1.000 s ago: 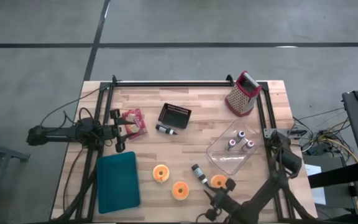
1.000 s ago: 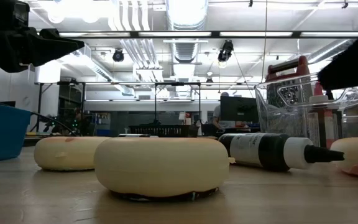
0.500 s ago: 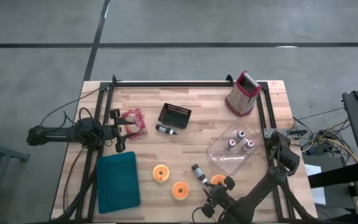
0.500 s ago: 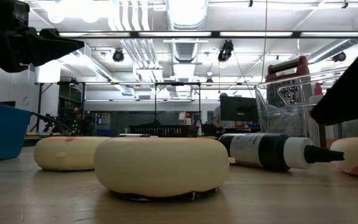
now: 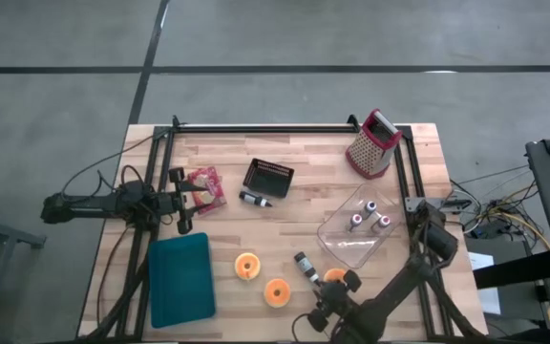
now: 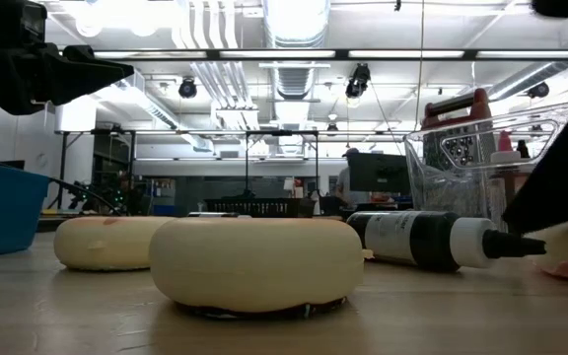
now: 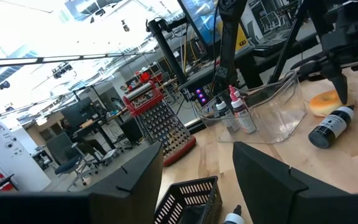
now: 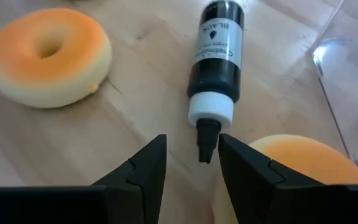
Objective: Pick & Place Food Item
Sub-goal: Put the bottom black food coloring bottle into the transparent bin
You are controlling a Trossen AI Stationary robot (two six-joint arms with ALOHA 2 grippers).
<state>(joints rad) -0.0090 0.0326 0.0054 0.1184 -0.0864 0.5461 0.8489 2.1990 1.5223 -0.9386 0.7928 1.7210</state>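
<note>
Three orange donuts lie flat on the wooden table: one (image 5: 246, 266), one (image 5: 277, 291) and one (image 5: 335, 278). A black squeeze bottle (image 5: 306, 267) lies on its side between them. My right gripper (image 5: 327, 296) is open and empty near the table's near edge. In the right wrist view my right gripper (image 8: 191, 180) hovers over the bottle's black tip (image 8: 207, 140), with one donut (image 8: 45, 56) farther off and another (image 8: 297, 165) close by. My left gripper (image 5: 191, 196) is open and empty at the table's left, beside a red packet (image 5: 205, 186).
A teal tray (image 5: 180, 278) lies at the near left. A black basket (image 5: 268, 177) and a second black bottle (image 5: 256, 200) sit mid-table. A clear container (image 5: 356, 232) holds small bottles, and a red grater (image 5: 372, 143) stands at the far right.
My right gripper has come lower, staying beside the right donut and the lying bottle's tip. The donuts and the bottle have stayed where they were.
</note>
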